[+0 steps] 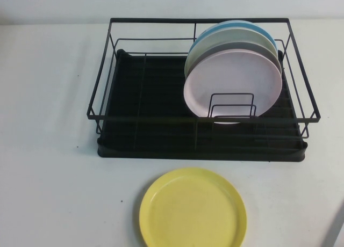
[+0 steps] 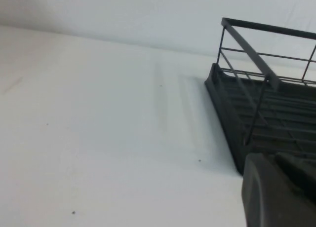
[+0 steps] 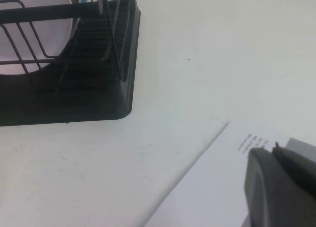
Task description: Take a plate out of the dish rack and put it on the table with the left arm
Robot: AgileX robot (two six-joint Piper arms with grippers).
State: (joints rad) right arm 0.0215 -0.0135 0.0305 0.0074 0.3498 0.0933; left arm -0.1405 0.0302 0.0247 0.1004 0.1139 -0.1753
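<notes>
The plate already lies flat on the surface before the rack, so both the left gripper and right gripper, both closed, should simply stay clear.

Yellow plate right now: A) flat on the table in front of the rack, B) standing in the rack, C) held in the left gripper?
A: the yellow plate lies flat on the table in front of the rack; neither gripper shows in the high view.
</notes>
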